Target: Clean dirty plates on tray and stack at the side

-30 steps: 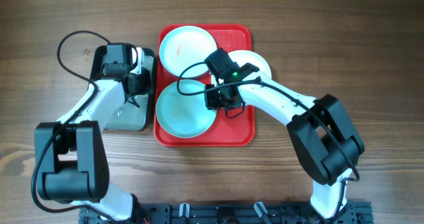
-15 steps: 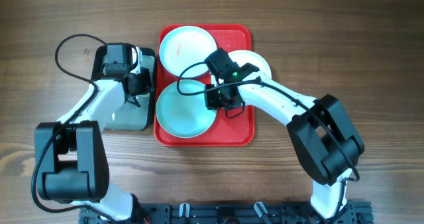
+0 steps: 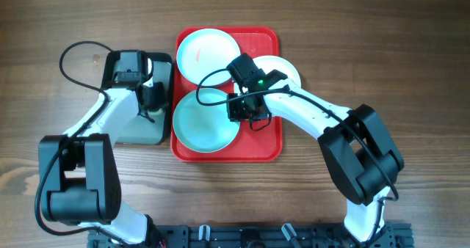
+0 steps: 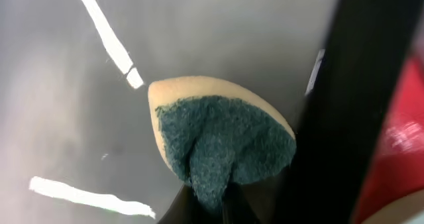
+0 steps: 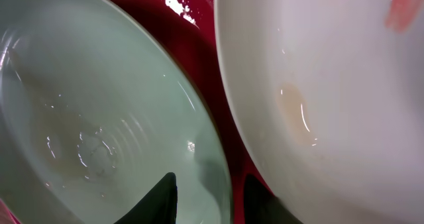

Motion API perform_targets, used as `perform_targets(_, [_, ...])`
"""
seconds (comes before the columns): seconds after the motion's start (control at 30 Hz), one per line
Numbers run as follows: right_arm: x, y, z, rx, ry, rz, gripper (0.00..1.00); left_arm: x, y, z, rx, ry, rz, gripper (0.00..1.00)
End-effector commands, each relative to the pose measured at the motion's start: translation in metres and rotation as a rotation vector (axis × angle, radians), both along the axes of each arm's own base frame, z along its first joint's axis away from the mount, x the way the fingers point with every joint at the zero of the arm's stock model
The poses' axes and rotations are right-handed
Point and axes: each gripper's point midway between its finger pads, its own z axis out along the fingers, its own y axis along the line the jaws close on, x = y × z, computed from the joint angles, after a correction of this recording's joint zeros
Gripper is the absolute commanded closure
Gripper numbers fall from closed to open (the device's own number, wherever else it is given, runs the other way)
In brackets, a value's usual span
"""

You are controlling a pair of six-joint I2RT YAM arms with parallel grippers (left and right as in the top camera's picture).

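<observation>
A red tray [image 3: 268,138] holds three plates. The near pale turquoise plate [image 3: 202,123] [image 5: 86,118] has its right rim between my right gripper's [image 3: 245,116] [image 5: 211,199] fingers, which are still part open. A second pale turquoise plate [image 3: 205,53], at the tray's far left, carries a reddish smear. The white plate [image 3: 285,66] [image 5: 331,85] at the far right is partly hidden under my right arm. My left gripper [image 3: 149,110] [image 4: 212,207] hangs over the metal pan [image 3: 132,134], shut on a yellow sponge with a dark teal scrub face [image 4: 222,138].
The pan's black rim [image 4: 344,85] stands between the sponge and the red tray edge [image 4: 397,144]. Bare wooden table [image 3: 382,50] surrounds the tray and pan. The arm bases and a black rail [image 3: 242,237] sit at the table's near edge.
My left gripper has drifted a little toward the near side of the pan with the sponge. The right arm and the plates have not moved.
</observation>
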Motion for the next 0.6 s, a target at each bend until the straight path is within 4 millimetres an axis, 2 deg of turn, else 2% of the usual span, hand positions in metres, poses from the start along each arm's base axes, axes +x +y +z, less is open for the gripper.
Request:
perform_targets(0.0, [-0.003,0.003,-0.004,0.0,0.006,0.022,0.67,-0.008,0.005,0.003,0.034,0.028,0.016,0.96])
perform_targets(0.07, [-0.003,0.003,-0.004,0.0,0.006,0.022,0.67,-0.016,0.003,0.0,0.027,0.058,0.033,0.96])
perform_targets(0.33, [-0.003,0.003,-0.004,0.0,0.006,0.023,0.67,-0.024,-0.021,-0.001,-0.012,0.09,-0.006,0.96])
perform_targets(0.57, [-0.003,0.003,-0.004,0.001,0.006,0.022,0.67,-0.02,-0.03,0.016,-0.014,0.039,-0.032,0.96])
